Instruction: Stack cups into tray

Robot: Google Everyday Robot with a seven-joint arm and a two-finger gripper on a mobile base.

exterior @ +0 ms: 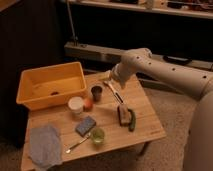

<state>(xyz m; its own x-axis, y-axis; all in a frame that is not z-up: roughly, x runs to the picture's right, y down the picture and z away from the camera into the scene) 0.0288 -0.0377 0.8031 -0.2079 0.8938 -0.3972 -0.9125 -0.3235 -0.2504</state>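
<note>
**A:** How far along is the stacking?

**B:** Barely begun, I'd judge. Three cups stand out on the table (146, 126) and none is stacked. The dark brown cup (96, 93) sits just beside the right end of the tray (42, 86). The white cup (76, 105) is in front of the tray, close beside the orange fruit (88, 103). The green cup (97, 136) is near the front edge, next to the blue sponge (85, 125).

**A:** Anything in the tray?

**B:** There's one small dark spot (55, 93) on its floor. It may be a small object or only a mark, I can't tell which. Otherwise the tray looks bare.

**A:** And the gripper?

**B:** The gripper (107, 78) hangs over the far side of the table. It's behind and a little right of the dark brown cup and clear of it. Its jaws are spread and nothing is in them.

**A:** So what's left?

**B:** Nearly everything. Each cup has to be grasped, lifted over the flared rim and set down in the tray, the later ones nested into the first. The brown cup is nearest the gripper, so it seems the likely first pick. The green cup is the long reach, with the sponge crowding it.
</note>
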